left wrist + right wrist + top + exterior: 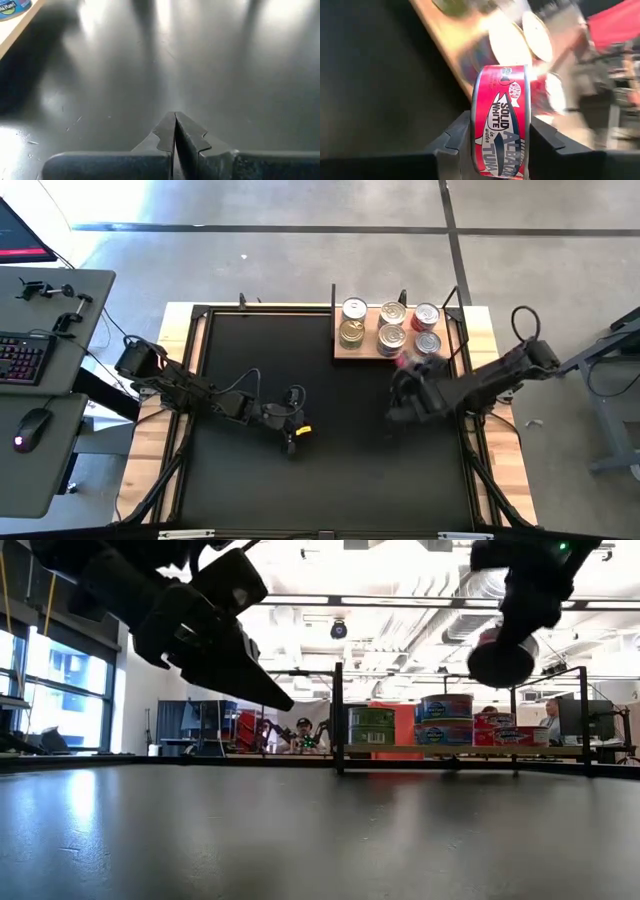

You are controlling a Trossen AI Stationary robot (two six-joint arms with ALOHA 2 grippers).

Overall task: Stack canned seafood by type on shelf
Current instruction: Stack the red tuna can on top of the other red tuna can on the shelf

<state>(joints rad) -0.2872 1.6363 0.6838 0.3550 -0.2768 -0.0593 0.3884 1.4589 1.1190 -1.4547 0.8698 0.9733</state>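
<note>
Several tins of canned seafood (391,326) stand in stacks on the wooden shelf (345,352) at the table's far right. The low view shows green (372,725), blue (447,720) and red (510,730) tins. My right gripper (500,130) hovers just in front of the shelf, shut on a red "solid white albacore tuna" can (502,115), a red blur (407,360) from above. My left gripper (175,120) is shut on nothing, above the middle of the black mat (292,442). My right gripper pinches the red can between its two fingers, one finger (457,135) on each flat end, at the rim (476,125). The can stands on edge with its labelled side wall toward the wrist camera. It is lifted clear of the mat and shelf (500,658).
Thin black posts (339,715) rise at the shelf's corners. The black mat (330,470) spreads wide between the two arms. A desk with a keyboard (20,358) and mouse (32,425) stands left of the table. A person (303,732) sits far behind.
</note>
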